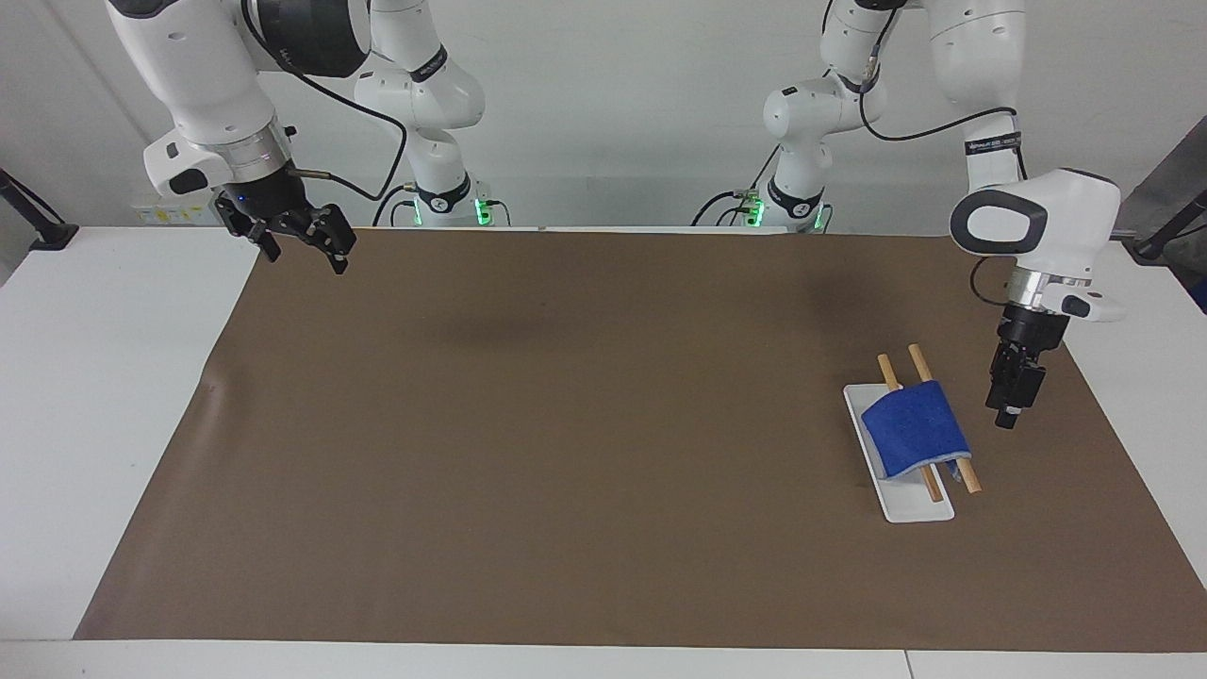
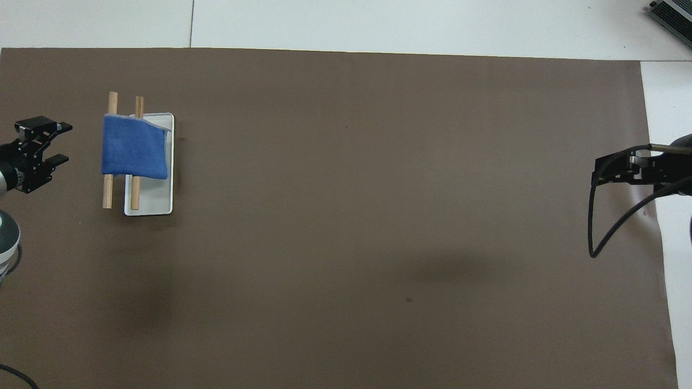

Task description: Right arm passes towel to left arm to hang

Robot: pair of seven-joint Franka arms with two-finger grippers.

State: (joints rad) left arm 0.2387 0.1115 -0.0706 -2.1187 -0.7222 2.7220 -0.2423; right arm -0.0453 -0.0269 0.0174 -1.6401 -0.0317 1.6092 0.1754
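Note:
The blue towel (image 1: 915, 429) (image 2: 133, 153) lies draped over the two wooden bars (image 1: 964, 474) of the white tray (image 1: 915, 505) (image 2: 154, 201), at the left arm's end of the table. My left gripper (image 1: 1009, 417) (image 2: 60, 142) is open and empty, up in the air beside the rack, apart from the towel, over the brown mat. My right gripper (image 1: 330, 247) (image 2: 597, 173) is open and empty. It waits raised over the mat's edge at the right arm's end of the table.
A brown mat (image 1: 585, 424) covers most of the white table (image 1: 94, 377). A black cable (image 2: 605, 227) loops from the right wrist. A dark device corner (image 2: 673, 13) shows at the table's edge farthest from the robots.

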